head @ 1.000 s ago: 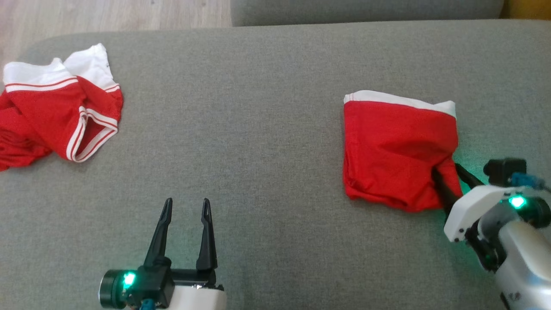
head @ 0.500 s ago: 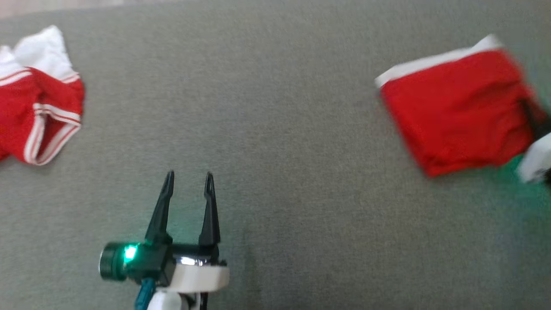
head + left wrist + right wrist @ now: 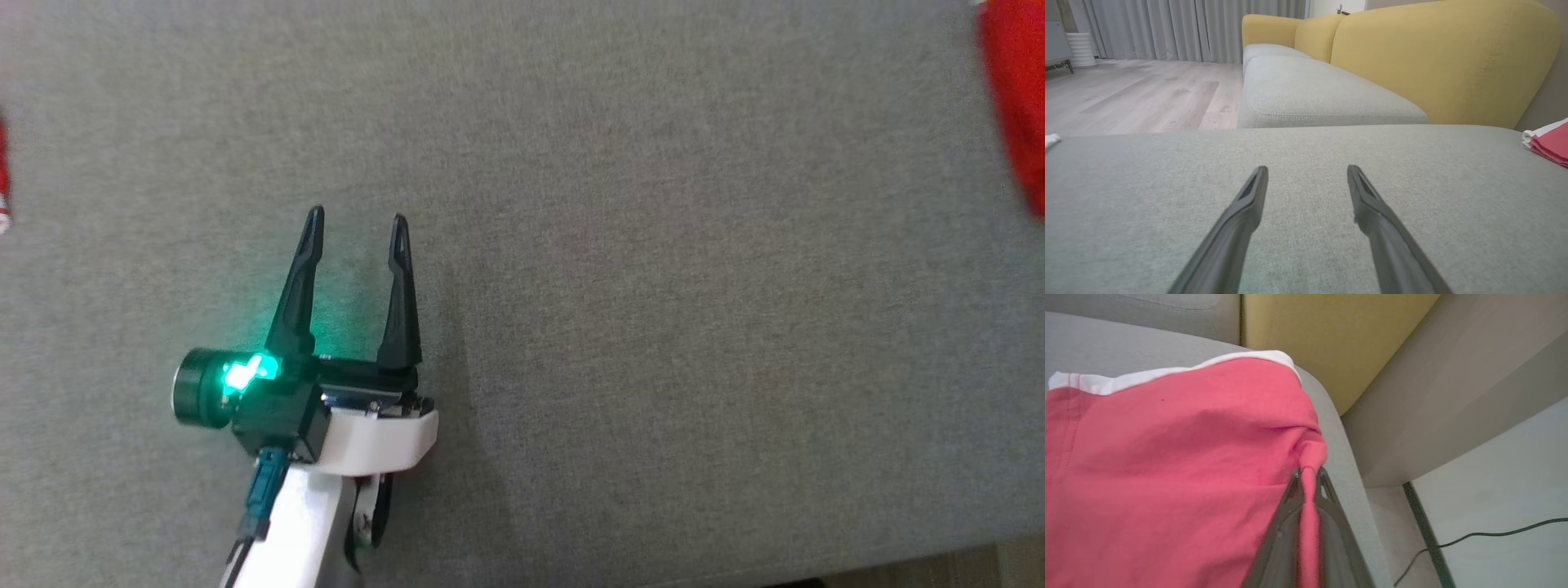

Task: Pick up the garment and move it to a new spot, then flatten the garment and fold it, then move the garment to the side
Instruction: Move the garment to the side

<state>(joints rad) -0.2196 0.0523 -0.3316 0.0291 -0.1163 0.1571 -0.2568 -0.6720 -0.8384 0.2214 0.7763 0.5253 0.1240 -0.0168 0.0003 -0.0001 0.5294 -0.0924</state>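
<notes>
- The right end effector (image 3: 1308, 475) is closed, pinching a tuck of cloth at the garment's (image 3: 1167, 457) edge. The rest spreads ahead of it and to its left over the seat (image 3: 1106, 347).
- The left end effector (image 3: 357, 219) is wide open and empty, with the garment well off to its right.
- The cloth looks light, thin and limp, so one pinch will likely let it drag and skew.
- A firmer hold is probably the white waistband (image 3: 1147, 377), or a corner where layers stack.
</notes>
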